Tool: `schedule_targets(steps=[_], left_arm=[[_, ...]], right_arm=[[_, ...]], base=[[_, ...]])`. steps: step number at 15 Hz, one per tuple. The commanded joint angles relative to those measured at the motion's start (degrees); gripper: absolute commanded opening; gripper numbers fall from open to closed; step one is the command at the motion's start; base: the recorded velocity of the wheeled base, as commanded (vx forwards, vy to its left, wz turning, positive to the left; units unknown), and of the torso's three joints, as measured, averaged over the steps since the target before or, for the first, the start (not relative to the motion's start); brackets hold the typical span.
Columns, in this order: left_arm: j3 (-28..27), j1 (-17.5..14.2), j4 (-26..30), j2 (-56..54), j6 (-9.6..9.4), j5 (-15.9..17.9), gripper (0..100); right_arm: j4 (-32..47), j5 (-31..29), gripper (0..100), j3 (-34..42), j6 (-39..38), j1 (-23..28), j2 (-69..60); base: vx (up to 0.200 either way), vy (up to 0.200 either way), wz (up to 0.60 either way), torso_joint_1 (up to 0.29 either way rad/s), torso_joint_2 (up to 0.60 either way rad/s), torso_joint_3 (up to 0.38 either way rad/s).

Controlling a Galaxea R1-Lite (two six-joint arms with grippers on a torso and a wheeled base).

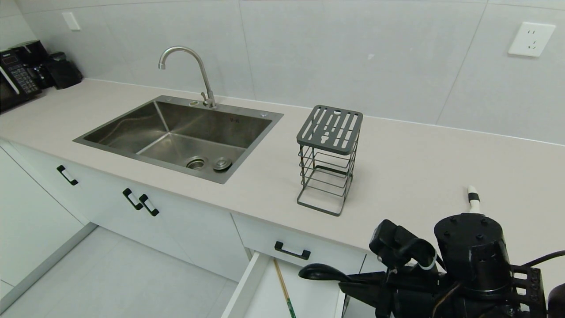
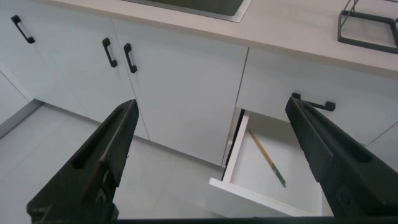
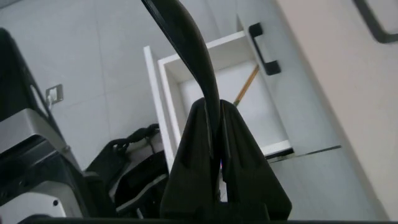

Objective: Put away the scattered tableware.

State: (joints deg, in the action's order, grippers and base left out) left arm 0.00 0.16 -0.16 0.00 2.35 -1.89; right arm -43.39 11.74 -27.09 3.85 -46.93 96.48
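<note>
Black spoon [image 1: 324,272] clamped by handle in closed right gripper [image 3: 214,109], poised over open drawer [image 2: 233,155] — if released near drawer's side wall, likely deflected onto floor. Left gripper [image 2: 211,102] spread wide, empty.

Matte black right arm [image 1: 470,265] — round joint cap [image 1: 468,234] studded with screws

A steel sink [image 1: 128,130] with a curved tap [image 1: 201,70] sits in the worktop's [image 1: 419,163] left half. Black appliances [image 1: 26,66] stand at its far left corner.

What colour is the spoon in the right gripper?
Black; the spoon shows best in the head view.
</note>
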Motion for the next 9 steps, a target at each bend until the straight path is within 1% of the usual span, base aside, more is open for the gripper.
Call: schedule_targets(steps=[1,2,4,6,9], left_arm=[[0.00,0.02,-0.02,0.00,0.02,0.04,100],[0.00,0.02,-0.02,0.00,0.02,0.04,100],[0.00,0.02,-0.02,0.00,0.02,-0.04,100],[0.00,0.02,-0.02,0.00,0.02,-0.04,100],[0.00,0.02,-0.02,0.00,0.02,0.04,100]], right_arm=[[0.06,0.04,0,-0.60,0.19,-1.93,-0.41],[0.32,0.04,0,-1.13,1.68,-3.25,-0.59],[0.67,-0.14,0,-2.44,5.46,-4.04,-0.85],[0.58,-0.49,0,-2.97,5.64,-5.27,-0.76],[0.58,-2.60,0,-4.29,5.29,-6.59,-0.76]], base=[[0.000,0.000,0.00,0.000,0.00,0.000],[0.000,0.000,0.00,0.000,0.00,0.000],[0.000,0.000,0.00,0.000,0.00,0.000],[0.000,0.000,0.00,0.000,0.00,0.000],[0.000,0.000,0.00,0.000,0.00,0.000]])
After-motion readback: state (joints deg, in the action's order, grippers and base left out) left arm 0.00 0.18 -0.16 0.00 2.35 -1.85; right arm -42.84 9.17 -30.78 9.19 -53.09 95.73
